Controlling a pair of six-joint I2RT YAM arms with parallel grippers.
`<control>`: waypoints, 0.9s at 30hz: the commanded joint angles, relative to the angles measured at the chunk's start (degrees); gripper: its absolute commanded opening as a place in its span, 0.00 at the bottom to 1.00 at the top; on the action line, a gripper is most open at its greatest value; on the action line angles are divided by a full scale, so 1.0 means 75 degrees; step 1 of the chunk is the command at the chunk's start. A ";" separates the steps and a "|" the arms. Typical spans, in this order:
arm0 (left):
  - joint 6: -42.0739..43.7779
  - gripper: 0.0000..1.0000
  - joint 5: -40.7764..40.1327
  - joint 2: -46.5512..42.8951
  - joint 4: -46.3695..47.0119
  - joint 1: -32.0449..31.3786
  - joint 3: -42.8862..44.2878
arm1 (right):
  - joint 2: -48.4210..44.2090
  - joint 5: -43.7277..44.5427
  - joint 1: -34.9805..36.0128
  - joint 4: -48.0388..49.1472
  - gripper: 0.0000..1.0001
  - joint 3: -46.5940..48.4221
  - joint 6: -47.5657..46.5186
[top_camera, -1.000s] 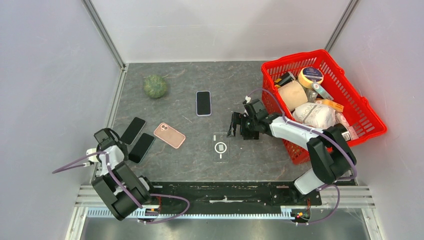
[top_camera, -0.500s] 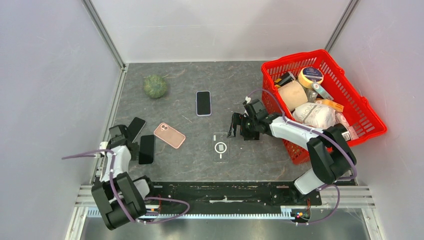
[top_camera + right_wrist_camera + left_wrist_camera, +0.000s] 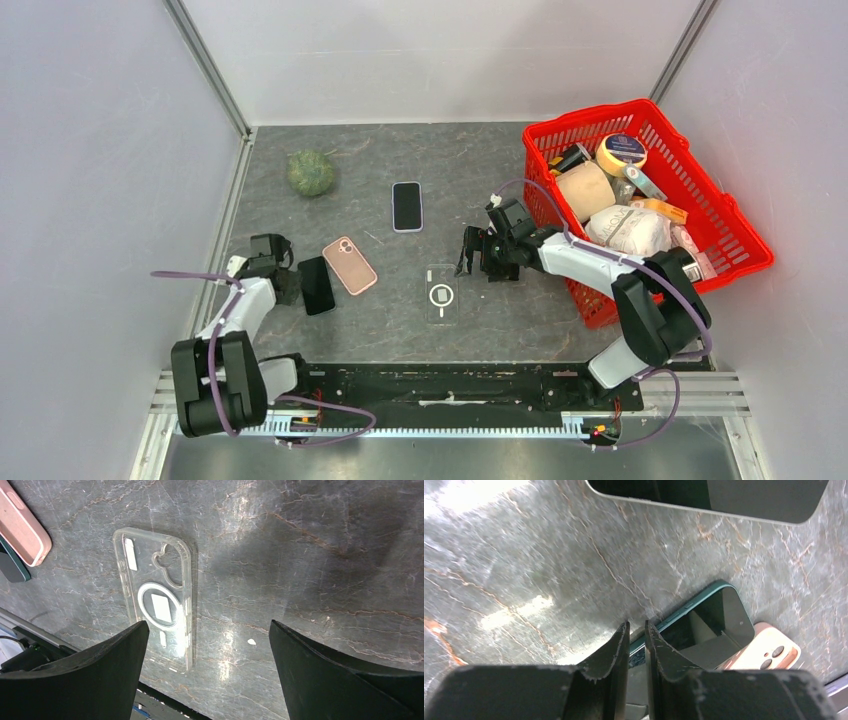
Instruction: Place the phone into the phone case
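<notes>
A clear phone case (image 3: 441, 293) with a white ring lies flat near the table's middle; it also shows in the right wrist view (image 3: 155, 595). My right gripper (image 3: 468, 258) is open and empty, just right of and behind the case, with bare table between its tips (image 3: 209, 625). My left gripper (image 3: 290, 285) is shut, its tips (image 3: 636, 625) against the edge of a dark teal-edged phone (image 3: 704, 625), which lies flat (image 3: 317, 285). A pink phone (image 3: 350, 265) lies camera side up against it. A third phone (image 3: 407, 206) lies screen up farther back.
A red basket (image 3: 745, 245) full of groceries stands at the right, next to the right arm. A green ball (image 3: 310, 172) sits at the back left. Another dark phone (image 3: 709, 495) lies beyond the left gripper, near the left wall.
My left arm has swung forward and right, sliding the dark phone to the right; the pink phone has been pushed and turned with it. The right arm has stayed still.
</notes>
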 commanded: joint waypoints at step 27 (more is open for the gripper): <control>0.1680 0.76 -0.0838 0.0137 -0.1992 -0.2655 0.1852 | 0.0070 0.0056 -0.0015 -0.0064 0.97 0.0342 -0.0125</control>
